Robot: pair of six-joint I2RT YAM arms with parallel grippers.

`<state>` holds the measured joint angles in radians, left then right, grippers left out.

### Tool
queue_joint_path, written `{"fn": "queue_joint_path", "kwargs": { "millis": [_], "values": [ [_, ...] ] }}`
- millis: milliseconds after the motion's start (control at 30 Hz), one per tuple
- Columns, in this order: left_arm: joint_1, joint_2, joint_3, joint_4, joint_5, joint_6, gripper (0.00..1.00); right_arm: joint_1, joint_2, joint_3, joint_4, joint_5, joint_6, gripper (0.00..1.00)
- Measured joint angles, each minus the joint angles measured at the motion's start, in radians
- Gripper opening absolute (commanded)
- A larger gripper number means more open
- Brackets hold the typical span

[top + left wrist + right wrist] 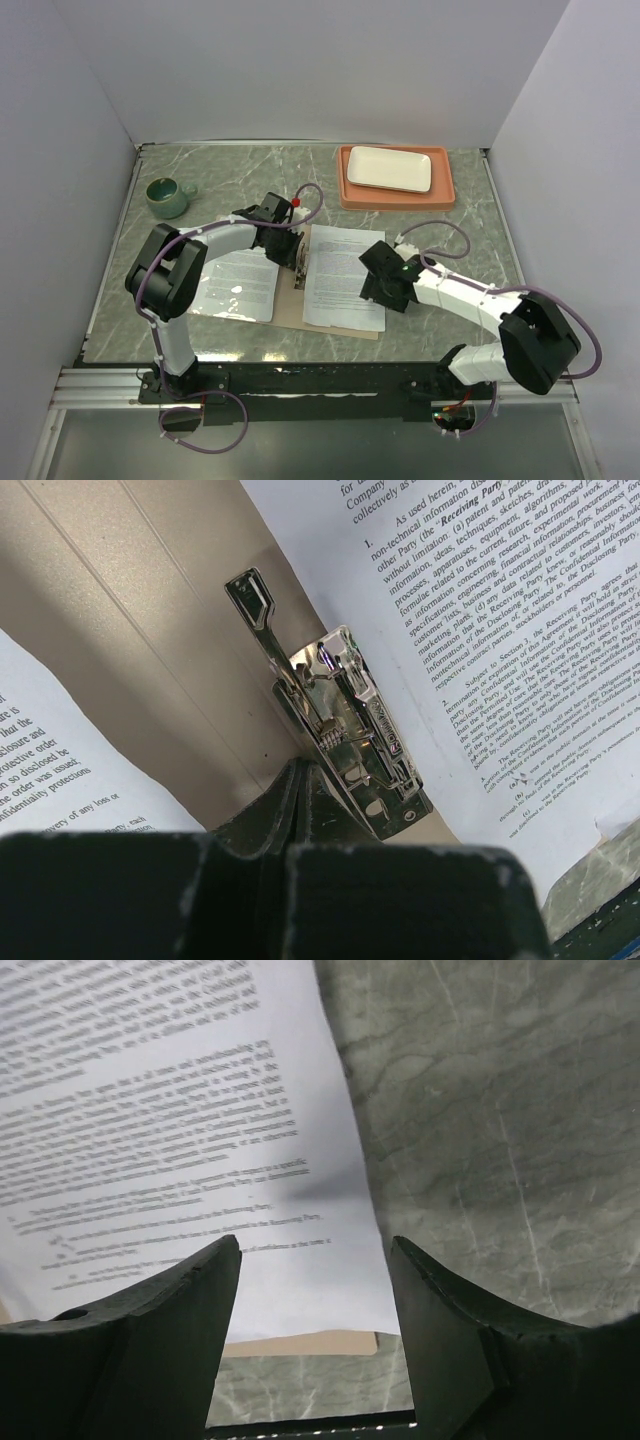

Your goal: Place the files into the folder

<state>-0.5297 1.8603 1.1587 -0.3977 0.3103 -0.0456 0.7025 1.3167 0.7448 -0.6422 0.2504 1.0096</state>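
Observation:
The tan folder (pixel 290 312) lies open on the marble table, a metal clip (pixel 300 268) on its spine. A glossy sleeved file (pixel 235 285) covers its left half and a plain printed file (pixel 340 275) its right half. My left gripper (pixel 290 250) is shut, its tips down at the spine beside the clip. The left wrist view shows the shut fingertips (pixel 300 775) against the chrome clip (pixel 350 730) on the bare folder (pixel 150 630). My right gripper (pixel 385 285) hangs open over the right file's outer edge. In its wrist view the gripper (pixel 315 1250) straddles that file (pixel 170 1110) above the folder corner (pixel 310 1343).
A salmon-orange tray (pixel 395 200) holding a white plate (pixel 390 168) stands at the back right. A green mug (pixel 168 197) sits at the back left. White walls enclose the table on three sides, and its near edge runs just below the folder.

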Motion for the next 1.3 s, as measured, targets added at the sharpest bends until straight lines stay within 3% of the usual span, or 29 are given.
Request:
{"fn": "queue_joint_path", "kwargs": {
  "millis": [400,933,1233,1300],
  "values": [
    [0.004,0.0,-0.001,0.001,0.008,0.0,0.01,0.012,0.002,-0.082,0.005,-0.019,0.024,0.63],
    [0.005,0.0,-0.001,0.001,0.01,0.0,0.01,0.034,-0.058,-0.149,0.052,-0.067,0.075,0.19],
    [0.005,0.0,-0.001,0.001,0.01,-0.001,0.01,0.049,-0.065,-0.157,0.046,-0.08,0.082,0.0],
    [0.005,0.0,-0.001,0.001,0.01,0.0,0.01,0.053,-0.065,-0.157,0.044,-0.08,0.082,0.0]
  ]
}}
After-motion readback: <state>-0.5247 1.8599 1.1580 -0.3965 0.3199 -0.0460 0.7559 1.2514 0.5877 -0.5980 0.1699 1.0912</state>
